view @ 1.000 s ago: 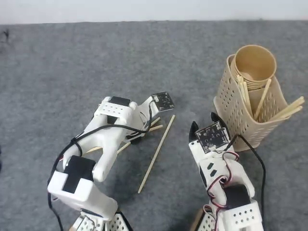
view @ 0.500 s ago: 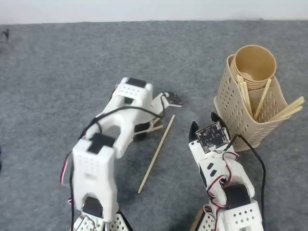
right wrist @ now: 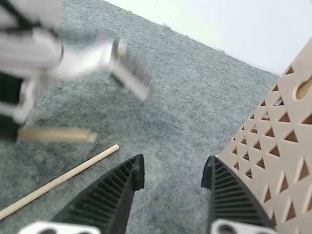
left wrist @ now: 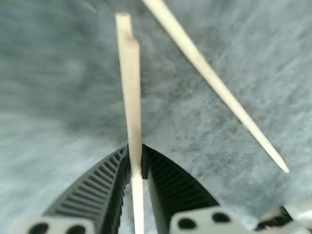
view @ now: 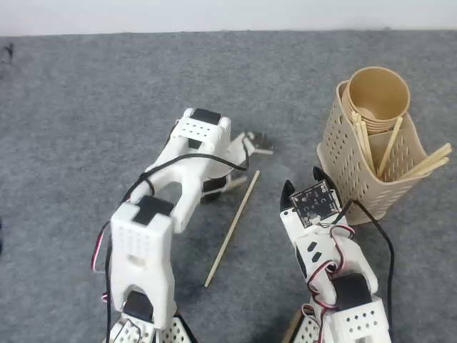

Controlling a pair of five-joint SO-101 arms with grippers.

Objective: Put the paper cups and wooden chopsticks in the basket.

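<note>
The left gripper is clamped on a flat wooden chopstick, jaws pressed against both of its sides. The stick's long axis runs straight out from between the jaws, in line with the gripper. In the high view this arm sits left of centre, and the stick's free end pokes out toward the right, just above the carpet.

A second, loose chopstick lies flat on the carpet in the lower middle of the high view. It is on a diagonal, with one end up and right near the left gripper and the other end down and left. It lies just beside the held stick but apart from it.

The right gripper hangs at lower right of the high view with its jaws spread and nothing between them, just beside the basket.

The basket stands upright at the right edge of the frame. Nested paper cups sit in it, mouths up. Several chopsticks stand in it beside them, two leaning out over the right rim and pointing up and right.

The surface is a grey, felt-like carpet. A pale wall runs across the top of the frame.
</note>
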